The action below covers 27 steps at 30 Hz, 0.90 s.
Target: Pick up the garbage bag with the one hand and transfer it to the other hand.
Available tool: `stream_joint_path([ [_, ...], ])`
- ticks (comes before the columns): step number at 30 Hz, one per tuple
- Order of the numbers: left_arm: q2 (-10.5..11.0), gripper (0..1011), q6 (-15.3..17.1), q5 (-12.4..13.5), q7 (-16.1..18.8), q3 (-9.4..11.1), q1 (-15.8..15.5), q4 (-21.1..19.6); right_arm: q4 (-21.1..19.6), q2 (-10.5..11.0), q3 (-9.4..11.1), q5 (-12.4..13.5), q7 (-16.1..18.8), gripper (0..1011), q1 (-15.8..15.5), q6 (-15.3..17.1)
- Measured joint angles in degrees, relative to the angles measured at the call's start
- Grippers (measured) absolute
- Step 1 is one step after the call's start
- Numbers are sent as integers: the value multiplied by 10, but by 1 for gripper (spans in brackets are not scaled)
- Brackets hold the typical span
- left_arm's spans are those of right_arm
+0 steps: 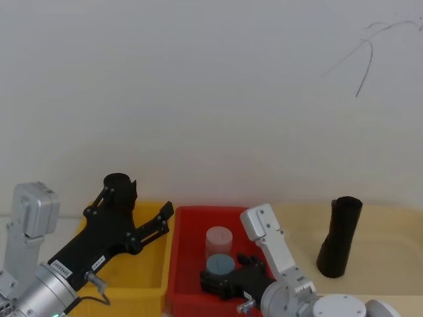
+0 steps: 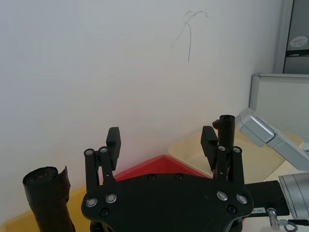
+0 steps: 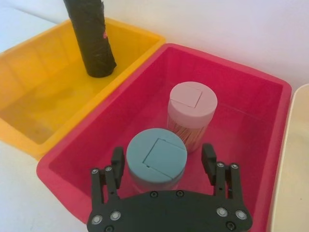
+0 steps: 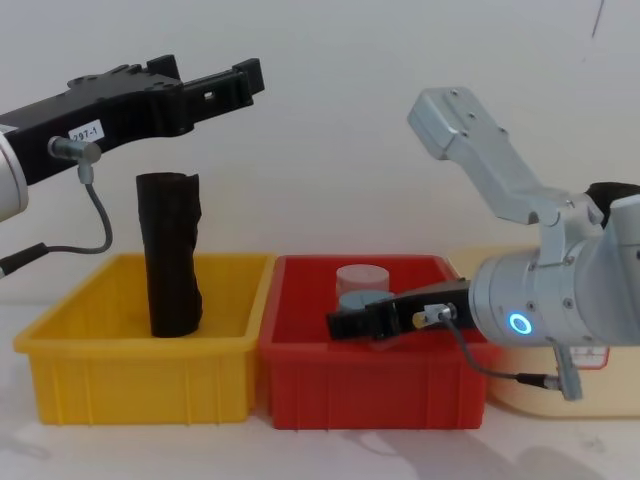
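White tabletop (image 4: 300,450) carries three containers in a row: a yellow bin (image 4: 130,390) on the robot's left, a red bin (image 4: 370,390) in the middle and a beige tray (image 1: 396,238) on the right.

Nearest the robot, the right gripper (image 3: 163,155) reaches low into the red bin. Its jaws are spread, one finger on each side of a blue-lidded jar (image 3: 154,166). Whether the pads touch the jar cannot be told. A pink-lidded jar (image 3: 192,104) stands just behind the blue one, close against it.

Over the yellow bin, the left gripper (image 2: 161,140), with its white sticker and grey cable, hangs raised in the air. Its jaws are wide apart and grip nothing. A wrinkled black roll (image 4: 170,260) stands upright in that bin, below and beside the gripper.

Farther right, the garbage bag (image 1: 340,234) stands upright in the beige tray, leaning slightly, well apart from both grippers. Its top is a little wider than its body.

Behind everything rises a plain white wall (image 1: 198,79).
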Motion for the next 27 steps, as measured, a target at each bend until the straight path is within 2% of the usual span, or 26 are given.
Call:
stream_joint_path([
  [4, 0, 1002, 0, 0, 0, 0, 0, 0, 5, -4, 1, -3, -3, 917, 2, 0],
  [13, 0, 1002, 0, 0, 0, 0, 0, 0, 13, -9, 7, -8, -10, 668, 3, -1],
  [27, 0, 1001, 0, 0, 0, 0, 0, 0, 1, -12, 22, -9, -12, 665, -5, -5],
])
